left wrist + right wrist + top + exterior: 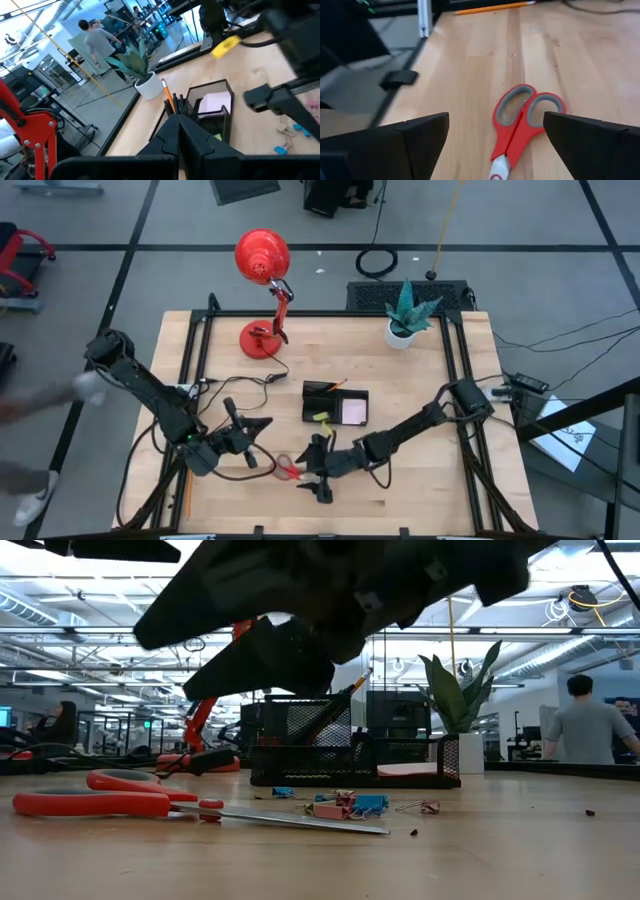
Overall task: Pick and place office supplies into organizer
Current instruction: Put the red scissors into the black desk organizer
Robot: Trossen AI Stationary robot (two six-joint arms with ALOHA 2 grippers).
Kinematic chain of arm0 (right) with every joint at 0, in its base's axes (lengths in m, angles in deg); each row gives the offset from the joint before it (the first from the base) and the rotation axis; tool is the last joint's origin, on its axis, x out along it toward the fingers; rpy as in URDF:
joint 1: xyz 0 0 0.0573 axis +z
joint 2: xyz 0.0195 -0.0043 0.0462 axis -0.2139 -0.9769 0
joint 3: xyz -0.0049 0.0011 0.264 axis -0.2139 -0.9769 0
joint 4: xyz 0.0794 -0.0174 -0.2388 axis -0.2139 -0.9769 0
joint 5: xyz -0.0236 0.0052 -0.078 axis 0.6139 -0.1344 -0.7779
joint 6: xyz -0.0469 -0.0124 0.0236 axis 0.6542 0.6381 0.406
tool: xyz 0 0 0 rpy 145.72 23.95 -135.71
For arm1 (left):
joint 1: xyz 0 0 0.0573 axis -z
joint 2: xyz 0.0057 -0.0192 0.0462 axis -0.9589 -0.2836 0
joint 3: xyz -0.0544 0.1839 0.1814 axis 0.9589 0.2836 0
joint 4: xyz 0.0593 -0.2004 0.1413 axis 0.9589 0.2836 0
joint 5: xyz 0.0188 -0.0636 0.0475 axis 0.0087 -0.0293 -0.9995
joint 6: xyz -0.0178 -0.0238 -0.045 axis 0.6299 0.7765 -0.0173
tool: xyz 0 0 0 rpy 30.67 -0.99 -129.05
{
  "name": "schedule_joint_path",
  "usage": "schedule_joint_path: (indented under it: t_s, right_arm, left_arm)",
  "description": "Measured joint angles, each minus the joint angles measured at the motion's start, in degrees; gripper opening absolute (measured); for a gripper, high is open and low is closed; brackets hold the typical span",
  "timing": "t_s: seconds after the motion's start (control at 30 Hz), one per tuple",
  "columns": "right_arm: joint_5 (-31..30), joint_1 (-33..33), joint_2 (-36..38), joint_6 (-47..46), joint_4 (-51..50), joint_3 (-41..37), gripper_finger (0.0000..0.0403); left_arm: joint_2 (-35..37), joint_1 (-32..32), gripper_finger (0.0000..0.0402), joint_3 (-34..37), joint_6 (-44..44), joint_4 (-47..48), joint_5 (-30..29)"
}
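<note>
Wooden table: right gripper (308,477) hovers, jaws spread, over red-handled scissors (520,122) — stiff, thin, likely best pinched mid-blade. Left gripper (250,442) waits clenched nearby.

Grey floor (560,220) with dark seams, bright ceiling lights (60,595), distant desks (560,768)

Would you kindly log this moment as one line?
right gripper: open, over red-handled scissors | scissors: flat on table | left gripper: shut, waiting left of organizer | clips: loose on table
</note>
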Motion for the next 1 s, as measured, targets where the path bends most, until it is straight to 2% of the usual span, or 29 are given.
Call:
schedule_joint_path:
  t_s: [0.2,0.3,0.43,0.77,1.0]
  right_arm:
    - [-13.00,2.70,-4.16,3.80,-0.60,2.29,0.0320]
    - [-16.71,3.07,-5.74,3.32,-0.89,2.80,0.0320]
    - [-16.60,3.07,-6.96,0.01,-0.17,2.83,0.0320]
    - [-15.67,3.51,-7.45,-0.04,2.68,2.87,0.0320]
    - [-15.03,4.27,-7.45,0.26,-2.37,2.87,0.0314]
  left_arm:
    - [0.00,0.00,0.0005,0.00,1.83,0.14,-0.18]
    - [0.00,0.00,0.0005,0.00,4.48,1.14,-0.18]
    - [0.00,0.11,0.0005,0.00,6.23,1.68,0.15]
    - [0.00,-0.54,0.0005,0.00,5.95,1.85,0.27]
    - [0.00,-1.07,0.0005,0.00,6.35,2.68,0.70]
